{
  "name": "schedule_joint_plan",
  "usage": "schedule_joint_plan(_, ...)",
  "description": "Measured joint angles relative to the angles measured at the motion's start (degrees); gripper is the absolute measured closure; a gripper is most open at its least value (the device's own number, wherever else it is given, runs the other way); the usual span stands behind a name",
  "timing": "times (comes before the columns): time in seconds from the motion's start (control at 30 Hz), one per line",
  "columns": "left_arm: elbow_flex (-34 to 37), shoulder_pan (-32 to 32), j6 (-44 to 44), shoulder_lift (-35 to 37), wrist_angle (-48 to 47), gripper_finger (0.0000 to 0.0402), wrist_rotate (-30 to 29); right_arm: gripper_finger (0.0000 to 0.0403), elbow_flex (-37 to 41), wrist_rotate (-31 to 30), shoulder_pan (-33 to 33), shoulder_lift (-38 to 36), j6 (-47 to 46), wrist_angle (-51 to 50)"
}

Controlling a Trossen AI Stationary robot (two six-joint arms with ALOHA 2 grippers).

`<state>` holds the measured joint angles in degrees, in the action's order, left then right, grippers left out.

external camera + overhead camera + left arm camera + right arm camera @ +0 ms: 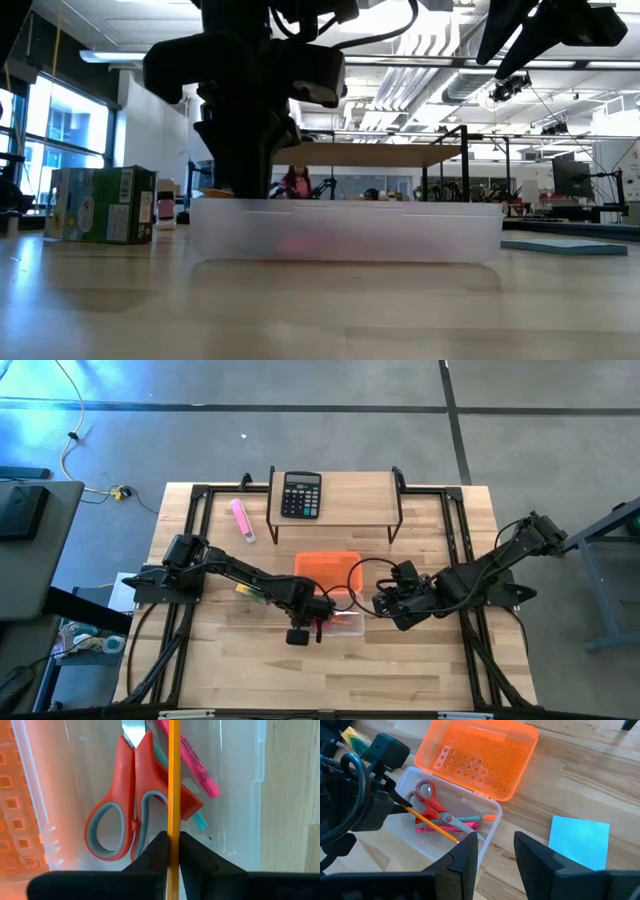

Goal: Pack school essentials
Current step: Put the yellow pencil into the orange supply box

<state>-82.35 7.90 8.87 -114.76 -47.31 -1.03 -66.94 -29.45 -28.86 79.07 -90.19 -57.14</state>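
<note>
A clear plastic box (343, 624) sits at mid-table, its orange lid (480, 760) lying open on the far side. Inside lie red-handled scissors (127, 805), a pinkish-red pen (197, 762) and a green pencil (200, 821). My left gripper (173, 837) hangs over the box, shut on an orange pencil (173, 775). My right gripper (495, 852) is open and hovers just off the box's right end. A light-blue notepad (580, 842) lies flat on the table beside it. A yellow-green piece (248, 592) lies under the left arm. My left gripper pinches the orange pencil's shaft (173, 827) between its two fingers (157, 852), with the fingers lying across it. In the right wrist view the pencil (432, 826) slants from the gripper down into the box, over the scissors, toward the box's near wall.
A wooden shelf (350, 510) at the far edge carries a black calculator (300, 494). A pink marker (242, 520) lies to its left on the table. A green carton (100, 205) stands at the left in the low view. The near table is bare wood.
</note>
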Motion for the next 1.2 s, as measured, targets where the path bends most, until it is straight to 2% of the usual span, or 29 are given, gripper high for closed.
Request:
schedule_joint_plan(0.37, 0.0, -0.37, 2.42, 0.0, 1.34, 0.0379, 3.37, 0.0286, 0.0, 0.0, 0.0, 0.0, 0.02, -0.07)
schedule_joint_plan(0.7, -2.24, -0.39, 3.42, 0.06, 3.07, 0.0377, 3.4, 0.0286, 0.0, -0.31, 0.0, 0.0, 0.02, -0.48)
schedule_joint_plan(1.2, -1.9, -1.2, 4.56, -0.15, 4.12, 0.0371, 3.42, 0.0286, 0.0, -0.37, 0.0, 0.0, 0.09, -0.5)
